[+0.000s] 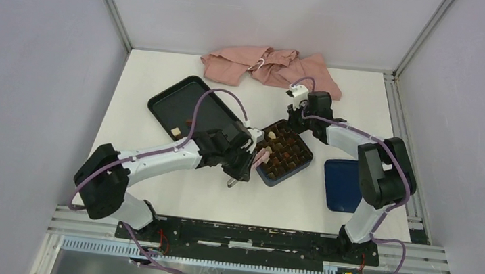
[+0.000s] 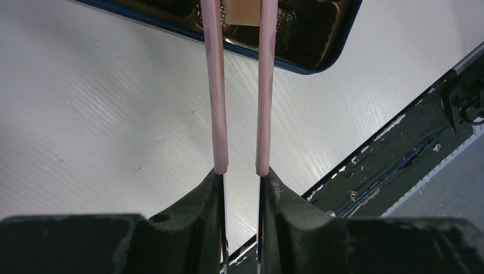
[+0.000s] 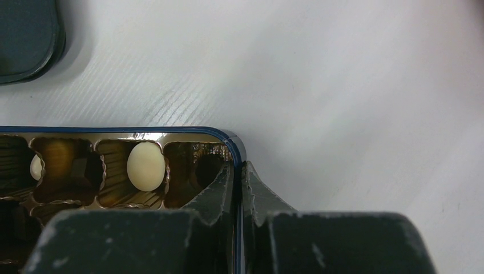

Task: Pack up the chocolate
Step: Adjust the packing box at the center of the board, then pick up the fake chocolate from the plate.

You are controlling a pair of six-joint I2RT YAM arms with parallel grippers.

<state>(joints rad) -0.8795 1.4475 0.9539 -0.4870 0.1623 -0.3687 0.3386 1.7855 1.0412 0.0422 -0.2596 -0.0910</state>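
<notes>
white table (image 1: 172, 194) between pale grey walls (image 1: 24, 53)

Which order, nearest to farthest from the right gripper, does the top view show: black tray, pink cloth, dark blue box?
1. dark blue box: corner rim between the jaws of the right gripper.
2. pink cloth: just behind, far side.
3. black tray: away to the left.

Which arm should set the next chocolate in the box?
Left: left gripper holds the tongs, tips over the box with a tan chocolate between them. The right gripper is pinching the box rim.
</notes>
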